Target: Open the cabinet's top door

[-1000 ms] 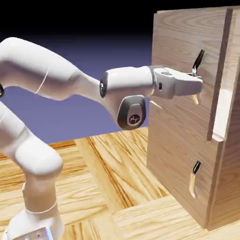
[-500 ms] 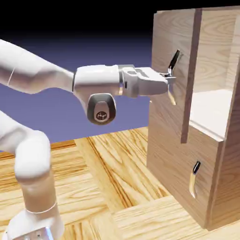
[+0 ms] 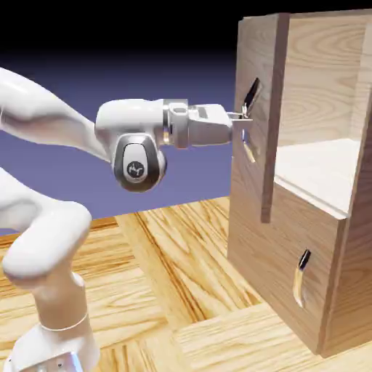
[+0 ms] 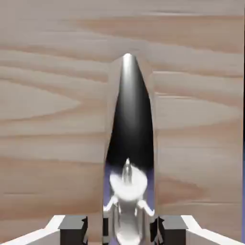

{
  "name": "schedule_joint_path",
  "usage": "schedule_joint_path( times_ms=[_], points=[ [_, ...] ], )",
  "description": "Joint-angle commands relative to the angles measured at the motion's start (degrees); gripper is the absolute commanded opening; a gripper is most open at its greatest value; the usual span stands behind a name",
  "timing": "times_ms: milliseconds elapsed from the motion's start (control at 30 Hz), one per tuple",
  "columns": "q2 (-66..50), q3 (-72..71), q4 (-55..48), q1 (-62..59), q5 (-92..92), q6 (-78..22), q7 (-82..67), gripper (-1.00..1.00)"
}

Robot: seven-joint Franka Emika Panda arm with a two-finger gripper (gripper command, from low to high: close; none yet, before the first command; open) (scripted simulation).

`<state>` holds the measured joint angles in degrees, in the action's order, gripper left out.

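Observation:
The light-brown cabinet (image 3: 305, 247) stands at the exterior view's right. Its top door (image 3: 254, 182) is swung well out toward the arm, baring the pale interior (image 3: 320, 171). My gripper (image 3: 243, 120) reaches in level from the left and is shut on the door's curved black-to-cream handle (image 3: 251, 94), about halfway along it. In the hand view the handle (image 4: 128, 124) rises large and glossy between my grey fingertips (image 4: 74, 227), with the door's wood grain (image 4: 48, 95) filling everything behind it.
The shorter lower door (image 3: 280, 276) is shut, its small handle (image 3: 300, 280) untouched. The wood-plank table (image 3: 182, 290) stretches in front of the cabinet. My arm's elbow and base (image 3: 51, 290) stand at the lower left.
My gripper has drawn back to the left with the handle in it. The top door has swung further out, and more of the pale interior shows.

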<state>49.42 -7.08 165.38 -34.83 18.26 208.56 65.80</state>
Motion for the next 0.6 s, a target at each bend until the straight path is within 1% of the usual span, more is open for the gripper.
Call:
schedule_joint_path(
  times_ms=[0, 267, 433, 467, 567],
  points=[
    [-0.01, 0.04, -0.32, -1.09, 2.56, 0.30, 2.22, -1.00],
    [0.76, -1.03, -2.36, -11.31, 22.18, 3.45, 21.53, -1.00],
    [4.69, -3.77, -2.83, -19.30, 32.03, 5.23, 33.99, -1.00],
    [6.69, -3.90, -2.35, -19.91, 33.60, 4.29, 36.20, -1.00],
    [12.92, -2.05, -0.11, -16.86, 35.97, -1.80, 39.00, -1.00]
  ],
)
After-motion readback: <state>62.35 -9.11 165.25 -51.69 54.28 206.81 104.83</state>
